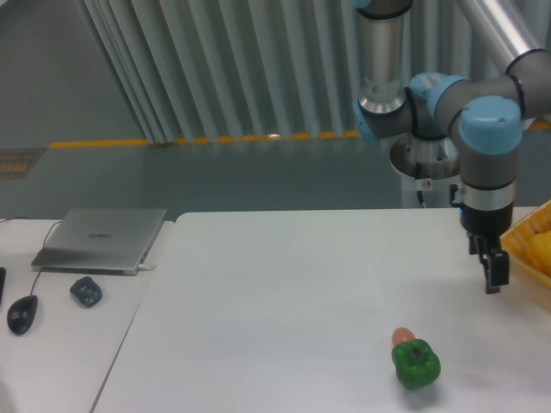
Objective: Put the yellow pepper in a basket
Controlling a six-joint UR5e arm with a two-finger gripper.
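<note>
Fixed camera, sole view.

Item: gripper [492, 274]. We find it hanging well above the table [284, 301] at the right, beside the near-left edge of the basket [522, 243]. Nothing sits between its fingers; whether they stand apart or together we cannot tell, since they show only as one dark, narrow shape.

Item: basket. Yellow-orange, slanted sides, cut off by the right edge of the picture.

Item: yellow pepper [541, 251]. We see a glossy yellow mass inside the basket at the far right edge, which we take for the pepper, though only a sliver shows. On that reading the pepper lies in the basket and the task looks finished or nearly so.

Item: green pepper [417, 363]. Near edge of the table, well apart from the gripper, with a small orange-pink object [403, 335] touching its far side.

Item: laptop [102, 238], closed, far left; a dark mouse [22, 314] and a small dark object [86, 292] lie near it.

Handling note: we judge the step in hand to be the withdrawal. To do it well, we would lift clear of the basket rim before travelling sideways, so as not to clip or drag the basket, and keep high over the green pepper.
</note>
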